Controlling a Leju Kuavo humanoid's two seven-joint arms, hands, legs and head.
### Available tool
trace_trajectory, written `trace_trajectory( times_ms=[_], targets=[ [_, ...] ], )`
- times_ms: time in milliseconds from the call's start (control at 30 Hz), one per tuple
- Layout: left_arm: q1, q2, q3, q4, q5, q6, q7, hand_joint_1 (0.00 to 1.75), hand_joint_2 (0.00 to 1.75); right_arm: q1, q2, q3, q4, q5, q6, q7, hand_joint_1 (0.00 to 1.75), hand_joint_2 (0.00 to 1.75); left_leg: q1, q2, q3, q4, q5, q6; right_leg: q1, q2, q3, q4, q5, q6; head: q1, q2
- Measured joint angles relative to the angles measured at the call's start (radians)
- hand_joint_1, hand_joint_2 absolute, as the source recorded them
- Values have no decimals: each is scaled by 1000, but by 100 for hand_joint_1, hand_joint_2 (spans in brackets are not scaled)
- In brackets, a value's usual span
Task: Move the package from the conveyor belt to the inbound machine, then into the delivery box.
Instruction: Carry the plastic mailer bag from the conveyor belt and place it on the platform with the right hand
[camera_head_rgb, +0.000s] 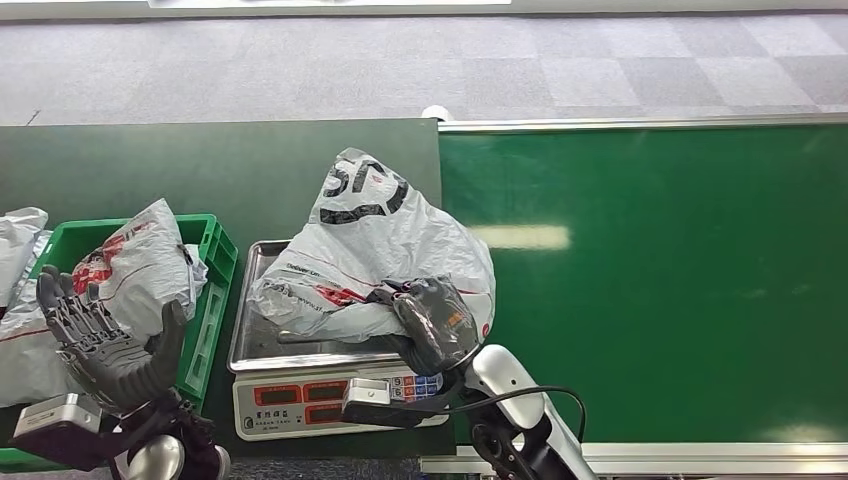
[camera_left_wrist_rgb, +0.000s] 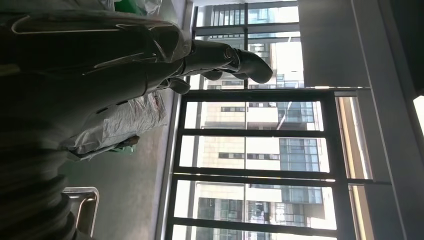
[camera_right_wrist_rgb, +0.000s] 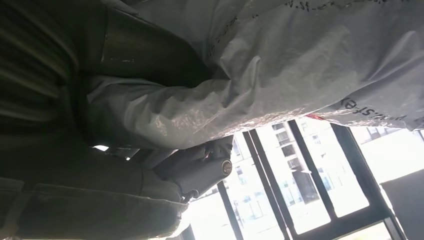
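Head view: one package (camera_head_rgb: 375, 250) lies on the scale (camera_head_rgb: 300, 390), the single inbound machine, with the right hand (camera_head_rgb: 432, 320) clenched on its near edge. Weighing step is in hand, I judge; next move calls for lifting the bag leftward into the one green box (camera_head_rgb: 215, 290), which already holds several bags (camera_head_rgb: 140, 265). Left hand (camera_head_rgb: 105, 335) hovers released, fingers spread, just before those bags.

Left wrist view: fingers (camera_left_wrist_rgb: 240, 57) apart, grasping nothing.

Right wrist view: package plastic (camera_right_wrist_rgb: 300, 65) bunches against the thumb (camera_right_wrist_rgb: 200, 167).

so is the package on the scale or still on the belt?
On the scale: the package lies across the scale's steel tray, right hand gripping its near edge; its far end overhangs the tray.
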Motion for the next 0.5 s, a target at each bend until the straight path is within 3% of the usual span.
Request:
trace_trajectory(
  times_ms=[267, 300, 400, 433, 500],
  targets=[
    [-1, -7, 23, -25, -1, 3, 0, 0, 175, -20, 19, 25, 0, -8, 3, -21, 175, 175, 0, 0, 0, 0, 0, 0, 0, 0, 0, 0, 0, 0, 0, 0],
    [-1, -8, 27, -28, -1, 3, 0, 0, 175, -26, 23, 30, 0, -12, 6, -22, 164, 175, 0, 1, 0, 0, 0, 0, 0, 0, 0, 0, 0, 0, 0, 0],
    [0, -10, 35, -36, -1, 3, 0, 0, 175, -46, 33, 43, 0, -23, 19, -24, 54, 175, 0, 1, 0, 0, 0, 0, 0, 0, 0, 0, 0, 0, 0, 0],
    [1, -11, 36, -38, -1, 3, 0, 0, 175, -51, 36, 47, 0, -26, 23, -24, 27, 175, 0, 1, 0, 0, 0, 0, 0, 0, 0, 0, 0, 0, 0, 0],
    [2, -13, 40, -42, -1, 3, 0, 0, 175, -57, 39, 54, 1, -29, 28, -24, 24, 175, 0, 0, 0, 0, 0, 0, 0, 0, 0, 0, 0, 0, 0, 0]
  ],
)
